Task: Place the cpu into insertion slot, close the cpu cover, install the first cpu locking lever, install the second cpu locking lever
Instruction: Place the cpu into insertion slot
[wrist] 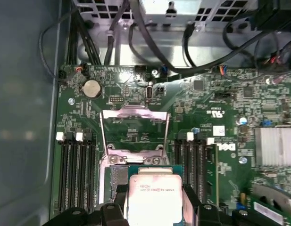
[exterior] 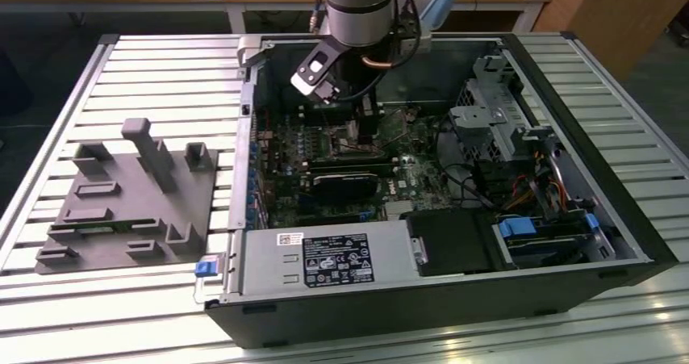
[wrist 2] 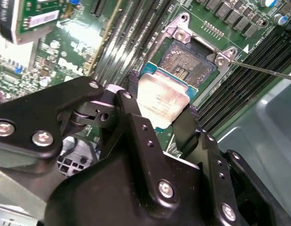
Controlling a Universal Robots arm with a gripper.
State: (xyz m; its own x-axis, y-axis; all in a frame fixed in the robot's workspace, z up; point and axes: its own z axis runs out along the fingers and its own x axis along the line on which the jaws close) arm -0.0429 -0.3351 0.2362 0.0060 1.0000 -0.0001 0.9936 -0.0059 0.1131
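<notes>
Wide shot first: the slatted metal table carries the open computer case, lying on its side, with a grey fixture plate just beside it on the exterior view's left. The arm reaches down into the case over the green motherboard. Down at the business end, the gripper has its black fingers pressed in on two opposite edges of the cpu, with only the chip's own width between them and its silvery top facing up. In the first wrist view the cpu cover stands flipped up and open, the board showing through its window, and the pinched cpu hangs right in front of it. The insertion slot lies uncovered, dark centre exposed, and the cpu overlaps its near edge; whether chip and socket are touching, I can't tell. A thin locking lever juts free past the slot's corner, and long black memory slots flank the socket on both sides
</notes>
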